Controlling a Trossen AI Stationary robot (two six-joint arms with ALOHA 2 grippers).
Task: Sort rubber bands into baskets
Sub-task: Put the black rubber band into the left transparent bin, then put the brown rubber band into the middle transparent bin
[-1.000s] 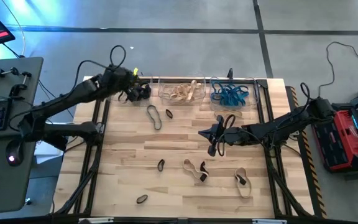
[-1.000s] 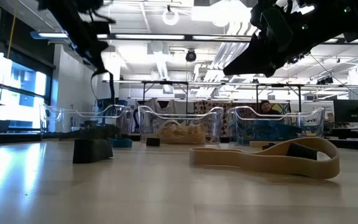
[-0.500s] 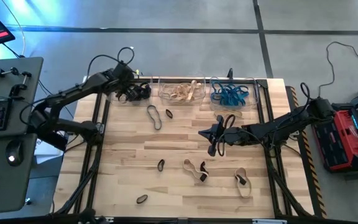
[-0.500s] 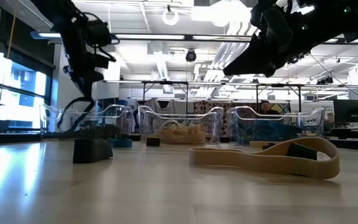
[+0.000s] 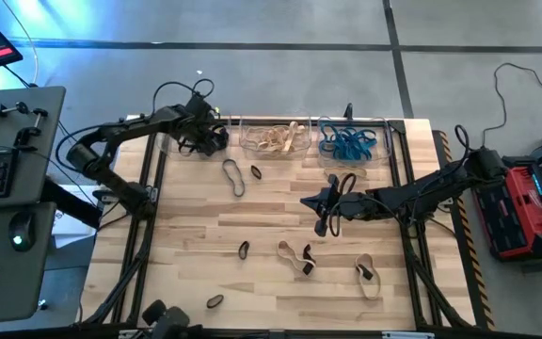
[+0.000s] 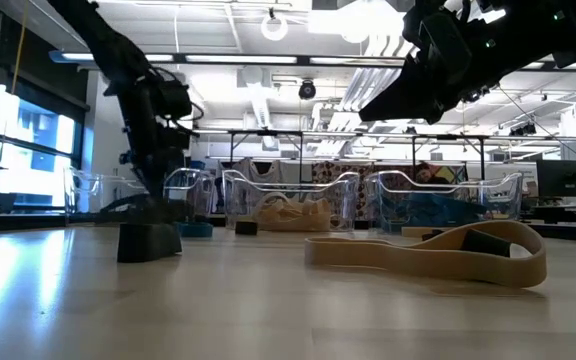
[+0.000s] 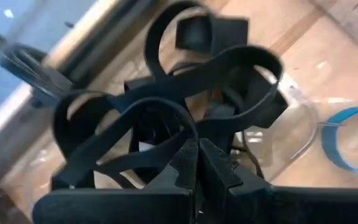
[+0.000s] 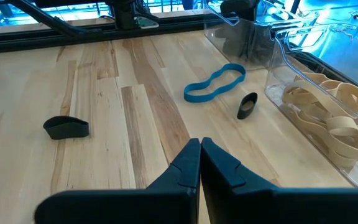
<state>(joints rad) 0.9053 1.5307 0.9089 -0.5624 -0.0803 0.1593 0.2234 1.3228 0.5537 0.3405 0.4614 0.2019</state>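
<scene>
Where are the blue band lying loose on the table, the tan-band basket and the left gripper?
blue band (image 8: 214, 83), right wrist view, middle of the loop.
tan-band basket (image 5: 275, 125), high view, far rim.
left gripper (image 7: 197, 149), left wrist view, between the shut fingertips.

We see three clear baskets in a row at the upper middle of the high view: the left basket (image 5: 205, 137) holds a tangle of black rubber bands (image 7: 185, 112), the middle basket (image 5: 276, 137) tan ones, the right basket (image 5: 350, 141) blue ones. Loose bands lie flat lower down: a blue band (image 5: 233, 177), small black loops (image 5: 244, 250), and tan bands (image 5: 366, 276) toward the lower right.
</scene>
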